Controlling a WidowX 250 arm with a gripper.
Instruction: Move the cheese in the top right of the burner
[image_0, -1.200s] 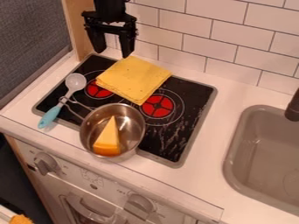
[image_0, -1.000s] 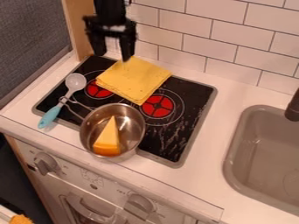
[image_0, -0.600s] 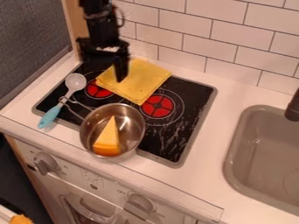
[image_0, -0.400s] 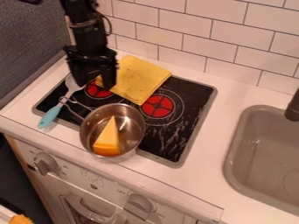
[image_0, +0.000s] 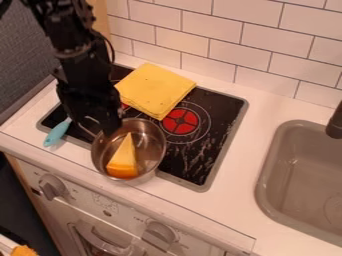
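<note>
At frame left, you are hanging the gripper (image_0: 98, 121), spread impossible to tell, by the pot (image_0: 153, 143), risking a tip-causing snag.

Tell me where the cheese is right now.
In the camera view, the cheese lies inside the metal pot, at the stove's front edge, left of the sink.

1. Claw (image_0: 99, 127): black.
2. Cheese (image_0: 124, 156), below claw: pale yellow, orange base.
3. Pot (image_0: 153, 145), below claw: silver.
4. Cloth (image_0: 155, 90), upper right of claw: yellow.
5. Burner (image_0: 180, 121), right of claw: red, black cross.
6. Handle (image_0: 57, 134), left of claw: light blue.
7. Tiles (image_0: 207, 27), beyond claw: white, brick pattern, grey lines.
</note>
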